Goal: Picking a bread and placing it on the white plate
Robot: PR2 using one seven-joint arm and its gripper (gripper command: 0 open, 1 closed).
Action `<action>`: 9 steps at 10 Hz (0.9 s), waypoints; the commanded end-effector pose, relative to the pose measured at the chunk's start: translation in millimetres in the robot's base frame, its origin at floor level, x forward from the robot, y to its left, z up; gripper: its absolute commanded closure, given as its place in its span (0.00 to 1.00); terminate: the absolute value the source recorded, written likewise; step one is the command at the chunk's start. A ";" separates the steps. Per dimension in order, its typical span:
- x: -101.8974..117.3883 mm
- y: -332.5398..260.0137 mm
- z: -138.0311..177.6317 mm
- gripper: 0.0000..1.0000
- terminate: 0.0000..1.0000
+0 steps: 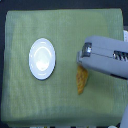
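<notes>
Bread (pixel 81 80) is lying on the green bench (pixel 20 100), its upper end hidden under the claw (pixel 80 58); whether that claw is clenching is unclear. A shallow end grip risks dropping it before the white plate (pixel 42 59).

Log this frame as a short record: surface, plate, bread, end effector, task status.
surface: green cloth covering the table
plate: white plate, toward the exterior view's left, nothing on it
bread: bread lies on the cloth to the exterior view's right of the plate, apart from it, its upper end hidden under the end effector
end effector: grey end effector reaches in from the exterior view's right, tip over the bread's upper end; open or shut cannot be told
task status: bread not yet on the plate
</notes>
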 end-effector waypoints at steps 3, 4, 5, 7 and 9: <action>-3.4 4.5 52.6 1.00 0.00; 3.4 15.9 89.4 1.00 0.00; 9.0 28.4 107.4 1.00 0.00; 35.7 76.7 146.1 1.00 0.00; 52.3 120.8 147.0 1.00 0.00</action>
